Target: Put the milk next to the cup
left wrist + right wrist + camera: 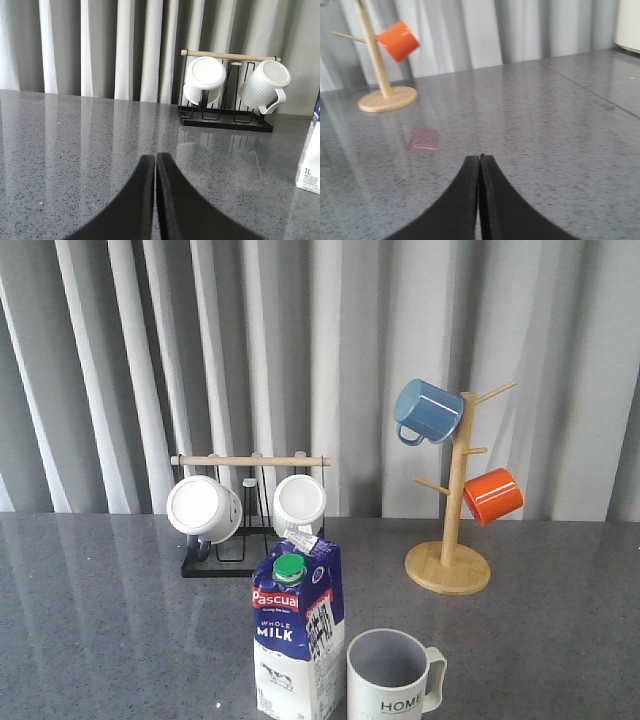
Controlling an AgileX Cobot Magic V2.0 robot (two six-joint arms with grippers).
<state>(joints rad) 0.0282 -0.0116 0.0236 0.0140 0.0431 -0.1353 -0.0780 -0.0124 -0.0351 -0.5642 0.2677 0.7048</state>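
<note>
A black wire rack point(225, 562) with a wooden top bar point(250, 460) stands left of centre on the grey speckled table point(90, 620). Two white ribbed mugs point(205, 509) point(299, 503) hang on it, bottoms facing forward. At right of centre, a wooden mug tree point(452, 540) on a round base carries a blue mug point(428, 412) at upper left and an orange mug point(493, 495) at lower right. Grey pleated curtains point(330, 350) fill the background.

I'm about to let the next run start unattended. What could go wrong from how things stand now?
The milk already stands very close beside the cup; any further nudge could knock one into the other. The tall carton might tip if bumped. Both sit near the front view's lower edge, so slips there may go unseen.
</note>
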